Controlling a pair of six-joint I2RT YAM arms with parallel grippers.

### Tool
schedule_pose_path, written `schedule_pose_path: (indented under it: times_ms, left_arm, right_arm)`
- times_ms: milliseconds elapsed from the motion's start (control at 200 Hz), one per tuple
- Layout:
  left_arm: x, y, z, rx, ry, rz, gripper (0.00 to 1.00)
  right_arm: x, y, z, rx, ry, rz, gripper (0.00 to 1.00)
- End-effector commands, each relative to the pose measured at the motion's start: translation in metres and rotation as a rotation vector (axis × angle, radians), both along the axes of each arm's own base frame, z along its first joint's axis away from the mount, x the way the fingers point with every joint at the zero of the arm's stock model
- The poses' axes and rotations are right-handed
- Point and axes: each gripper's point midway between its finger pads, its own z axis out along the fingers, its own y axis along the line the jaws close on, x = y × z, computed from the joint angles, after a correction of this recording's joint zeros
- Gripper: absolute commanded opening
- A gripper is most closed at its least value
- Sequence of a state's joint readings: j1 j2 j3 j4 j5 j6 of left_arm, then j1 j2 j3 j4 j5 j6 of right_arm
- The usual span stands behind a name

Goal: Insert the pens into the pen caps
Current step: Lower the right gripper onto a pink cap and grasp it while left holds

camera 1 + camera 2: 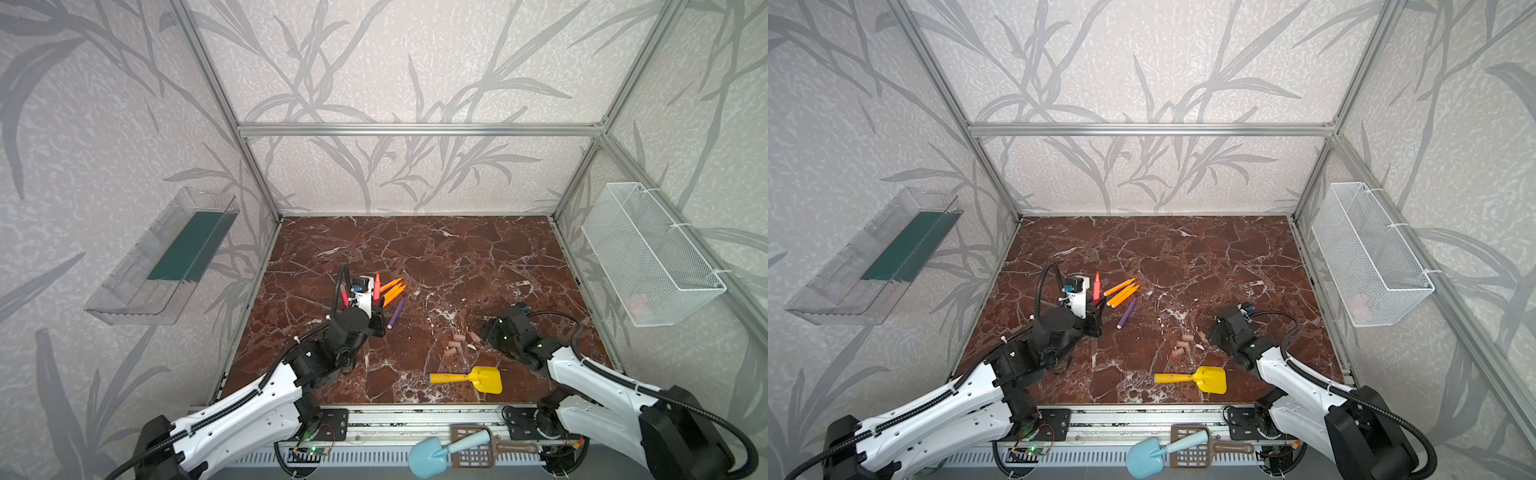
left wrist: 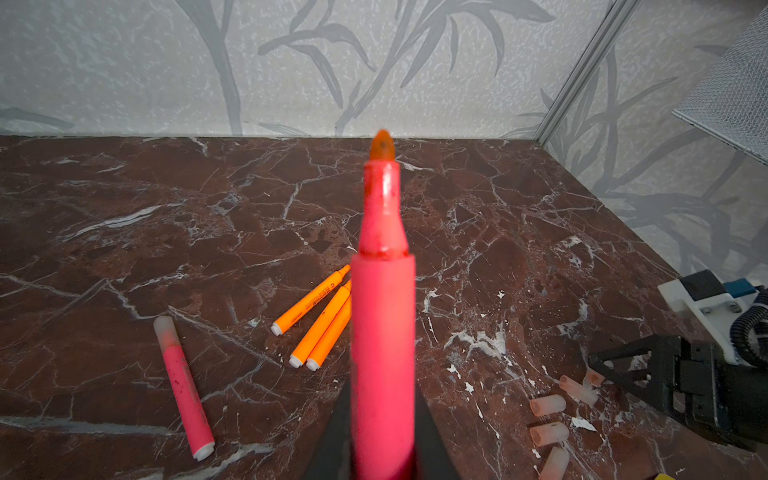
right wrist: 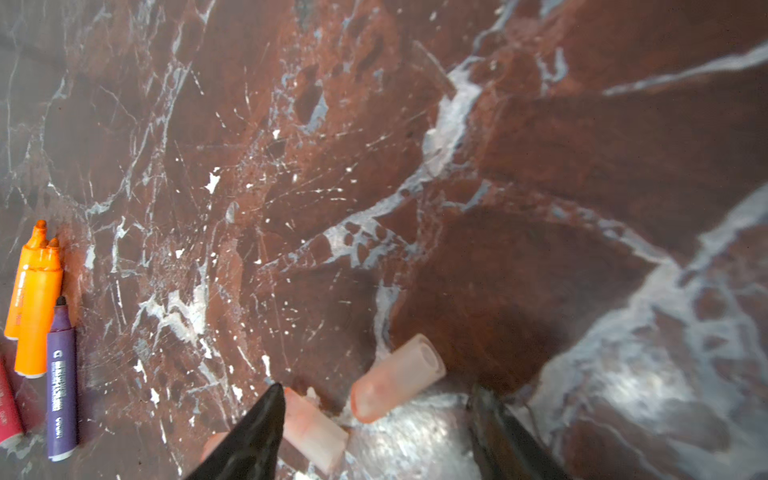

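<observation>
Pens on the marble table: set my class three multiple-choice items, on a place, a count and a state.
1. The yellow shovel lies nearest which edge of the table? A the robot's B the far C the left
2. How many orange pens lie there? A one B three C five
3. The left tool is: A open, empty B shut on the shovel C shut on a pink-red pen
A: it lies by the arms' bases. B: three lie side by side. C: the left wrist view shows the pen clamped.

Pale walls (image 1: 374,62) papered with grey leaf sprays, braced by aluminium framing (image 1: 419,129), enclose a red-brown marbled surface (image 1: 457,257), a clear plastic shelf (image 1: 124,299) on one side wall, a white mesh basket (image 1: 648,249) opposite.
</observation>
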State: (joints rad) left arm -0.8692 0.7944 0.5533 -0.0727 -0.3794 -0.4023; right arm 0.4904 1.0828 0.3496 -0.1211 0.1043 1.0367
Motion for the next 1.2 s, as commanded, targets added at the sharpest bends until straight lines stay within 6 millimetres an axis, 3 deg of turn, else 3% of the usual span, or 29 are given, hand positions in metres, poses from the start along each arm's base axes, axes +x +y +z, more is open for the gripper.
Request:
schedule_pose_path:
  times_ms: [0,470,800,1199]
  left_arm:
    - [0.002,0.000,0.002,-0.006,-0.017,0.002,0.00]
    - [0.002,0.002,0.002,-0.003,-0.011,0.010,0.00]
    - [0.001,0.002,0.002,-0.011,-0.012,0.008,0.00]
    - [0.000,0.005,0.005,-0.013,-0.020,0.017,0.00]
  right_arm:
    - [0.012,0.015,0.005,0.054,-0.008,0.022,0.65]
    - [0.019,0.004,0.009,-0.134,0.042,0.099,0.52]
    - [0.011,0.001,-0.007,-0.222,0.109,0.144,0.41]
    - [0.014,0.005,-0.014,-0.284,0.136,0.176,0.29]
